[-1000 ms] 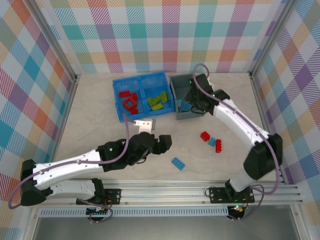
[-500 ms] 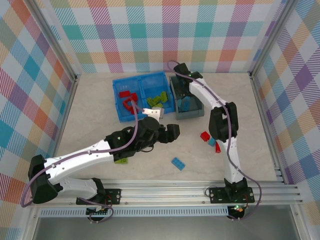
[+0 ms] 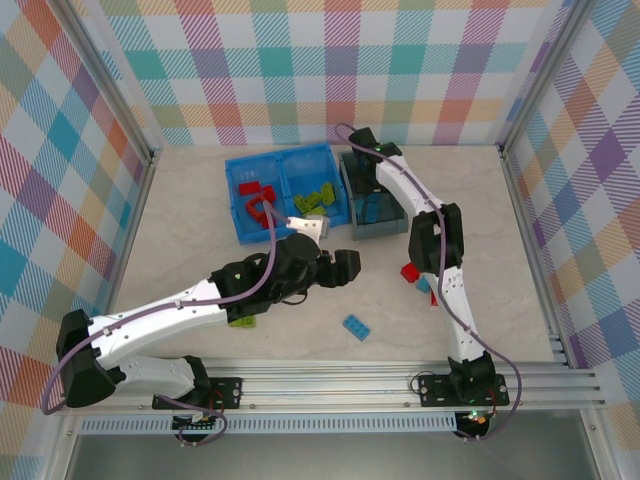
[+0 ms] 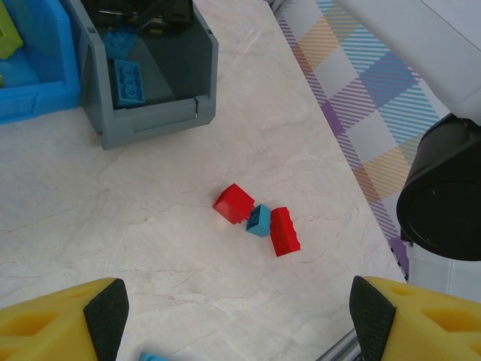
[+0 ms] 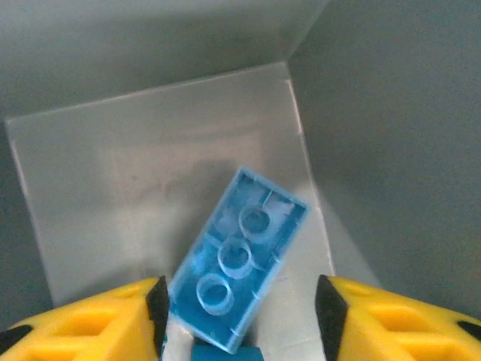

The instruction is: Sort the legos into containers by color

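Observation:
My right gripper hangs open inside the dark grey bin. An upside-down blue brick lies loose between its pads, leaning by the left one with a gap to the right one. My left gripper hovers open and empty over the table. Past it lie two red bricks with a small blue brick between them. Another blue brick and a lime green one lie loose. The blue bin holds red bricks on the left and green on the right.
The right arm's elbow stands over the table just above the red and blue cluster, partly covering it in the top view. Aluminium rails run along the near edge. Checkered walls close in the other three sides.
The right arm has folded, its elbow swinging in toward the table's middle, with its wrist staying over the grey bin. The left gripper has shifted right and up, uncovering the green brick.

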You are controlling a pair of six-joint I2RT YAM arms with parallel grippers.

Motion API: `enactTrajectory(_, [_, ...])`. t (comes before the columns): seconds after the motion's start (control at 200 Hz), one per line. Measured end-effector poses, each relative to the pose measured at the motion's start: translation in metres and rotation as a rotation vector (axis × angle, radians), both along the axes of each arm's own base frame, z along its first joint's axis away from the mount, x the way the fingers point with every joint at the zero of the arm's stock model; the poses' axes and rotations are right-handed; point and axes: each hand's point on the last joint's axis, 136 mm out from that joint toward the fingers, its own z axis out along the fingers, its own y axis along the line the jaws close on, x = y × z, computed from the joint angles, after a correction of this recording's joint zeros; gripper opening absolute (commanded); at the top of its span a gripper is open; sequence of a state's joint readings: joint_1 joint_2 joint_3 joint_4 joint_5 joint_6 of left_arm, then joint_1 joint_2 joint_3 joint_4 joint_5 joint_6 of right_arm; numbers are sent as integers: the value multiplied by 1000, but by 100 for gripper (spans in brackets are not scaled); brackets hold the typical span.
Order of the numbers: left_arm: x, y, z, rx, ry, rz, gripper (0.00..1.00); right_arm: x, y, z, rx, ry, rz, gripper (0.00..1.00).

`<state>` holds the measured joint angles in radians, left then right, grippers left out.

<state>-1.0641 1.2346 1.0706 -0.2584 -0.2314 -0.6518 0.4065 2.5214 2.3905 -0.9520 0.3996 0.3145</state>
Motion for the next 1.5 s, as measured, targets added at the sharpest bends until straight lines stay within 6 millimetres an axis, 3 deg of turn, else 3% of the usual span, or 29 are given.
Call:
enactTrajectory(0.1, [0, -5, -6, 11, 12, -14, 80, -2, 4, 7, 12, -6, 8, 61])
enactTrajectory(0.2, [3, -14, -20, 38, 46, -18, 79, -6, 10, 33, 37, -36, 13, 62])
enactTrajectory(0.275, [7, -24, -31, 50, 85, -11, 79, -11, 11, 73, 67, -91, 11, 65])
enactTrajectory(0.365, [11, -38, -43, 54, 147, 8, 78, -27, 6, 136, 111, -182, 8, 68])
enactTrajectory(0.47, [19, -60, -58, 60, 228, 41, 78, -67, -11, 214, 169, -289, 9, 72])
enactTrajectory(0.525, [24, -74, -67, 58, 275, 68, 77, -99, -23, 249, 205, -337, 12, 74])
enactTrajectory(0.655, [34, -105, -93, 56, 386, 131, 79, -178, -50, 291, 282, -388, 44, 79])
enactTrajectory(0.815, [44, -137, -131, 70, 523, 229, 83, -260, -70, 304, 357, -396, 111, 82])
enactTrajectory(0.995, [52, -154, -166, 86, 638, 353, 84, -313, -79, 301, 410, -387, 178, 82])
enactTrajectory(1.265, [69, -181, -192, 41, 704, 445, 82, -359, -88, 270, 453, -336, 212, 81])
enactTrajectory(1.5, [81, -193, -210, 36, 727, 487, 74, -373, -91, 262, 479, -318, 201, 80])
